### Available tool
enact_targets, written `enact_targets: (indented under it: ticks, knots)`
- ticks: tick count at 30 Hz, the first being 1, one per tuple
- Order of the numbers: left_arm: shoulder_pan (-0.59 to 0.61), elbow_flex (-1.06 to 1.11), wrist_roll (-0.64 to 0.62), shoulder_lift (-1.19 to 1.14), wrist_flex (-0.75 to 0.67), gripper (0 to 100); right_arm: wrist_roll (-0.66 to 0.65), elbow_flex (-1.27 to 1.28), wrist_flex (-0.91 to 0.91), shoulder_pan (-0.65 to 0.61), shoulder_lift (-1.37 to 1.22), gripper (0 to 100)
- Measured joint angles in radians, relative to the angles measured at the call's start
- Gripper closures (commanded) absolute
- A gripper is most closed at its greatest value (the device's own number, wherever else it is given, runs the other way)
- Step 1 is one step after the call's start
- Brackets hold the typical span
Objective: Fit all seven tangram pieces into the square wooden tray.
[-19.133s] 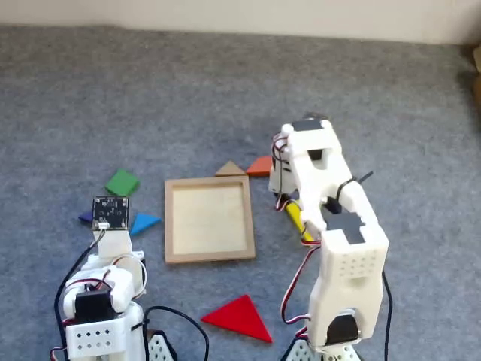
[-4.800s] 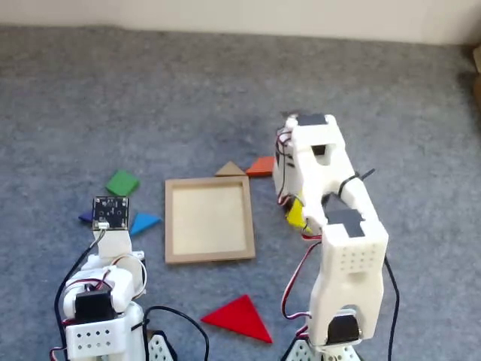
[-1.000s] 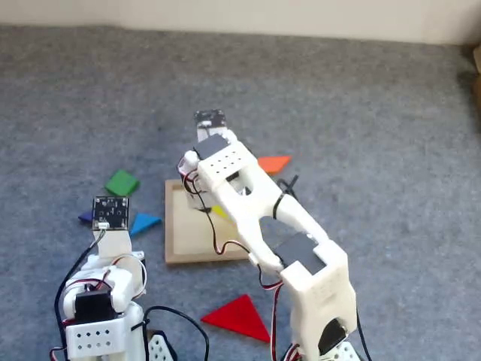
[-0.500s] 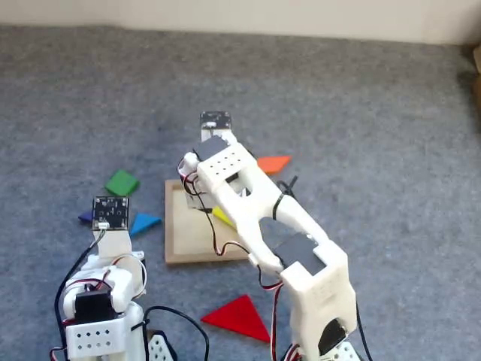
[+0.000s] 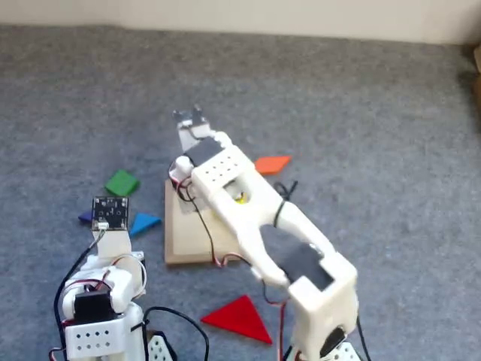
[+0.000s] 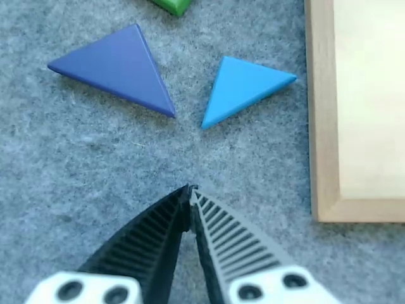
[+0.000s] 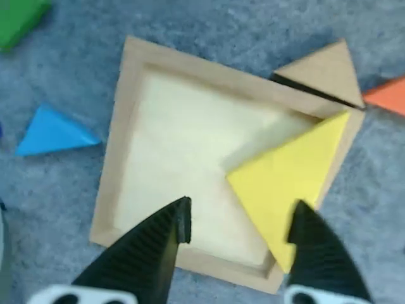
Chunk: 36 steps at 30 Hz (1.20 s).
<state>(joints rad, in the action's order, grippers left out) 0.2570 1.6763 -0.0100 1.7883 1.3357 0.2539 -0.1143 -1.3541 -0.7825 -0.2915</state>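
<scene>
The square wooden tray (image 7: 120, 145) lies under my right gripper (image 7: 240, 218), which hangs open above it. A yellow triangle (image 7: 288, 183) rests in one corner of the tray, with a tip reaching over the rim. No finger touches it. A tan triangle (image 7: 323, 69) and an orange piece (image 7: 389, 95) lie just outside that corner. In the high view the right arm (image 5: 225, 180) stretches over the tray (image 5: 176, 241). My left gripper (image 6: 190, 190) is shut and empty, low over the carpet near a dark blue triangle (image 6: 117, 66) and a light blue triangle (image 6: 243, 85).
A green square (image 5: 122, 183) lies on the grey carpet left of the tray. A red triangle (image 5: 239, 317) lies near the front, between the two arm bases. The left arm (image 5: 98, 301) stays folded at the front left. The orange piece (image 5: 272, 163) sits right of the tray.
The right arm's wrist has swung farther back and left over the tray. The yellow triangle, earlier under the arm, now lies in the tray free of the fingers. The left arm is still.
</scene>
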Motion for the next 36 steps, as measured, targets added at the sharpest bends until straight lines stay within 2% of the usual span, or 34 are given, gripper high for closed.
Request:
enact_targets:
  ticks: [3, 8, 17, 23, 30, 36]
  knots:
    - [0.000, 0.000, 0.000, 0.000, 0.000, 99, -0.054, 0.048, 0.008, 0.026, 0.081, 96.1]
    - [0.000, 0.000, 0.000, 0.000, 0.000, 99, -0.143, 0.138, 0.098, 0.114, 0.104, 96.5]
    - [0.000, 0.000, 0.000, 0.000, 0.000, 99, -0.163, 0.276, 0.176, 0.153, 0.023, 96.7]
    - [0.000, 0.000, 0.000, 0.000, 0.000, 99, -0.164, 0.293, 0.138, 0.091, 0.021, 96.8]
    - [0.000, 0.000, 0.000, 0.000, 0.000, 99, -0.166, 0.295, 0.031, 0.110, 0.021, 96.9]
    - [0.000, 0.000, 0.000, 0.000, 0.000, 99, -0.166, 0.318, -0.031, 0.121, 0.210, 96.9]
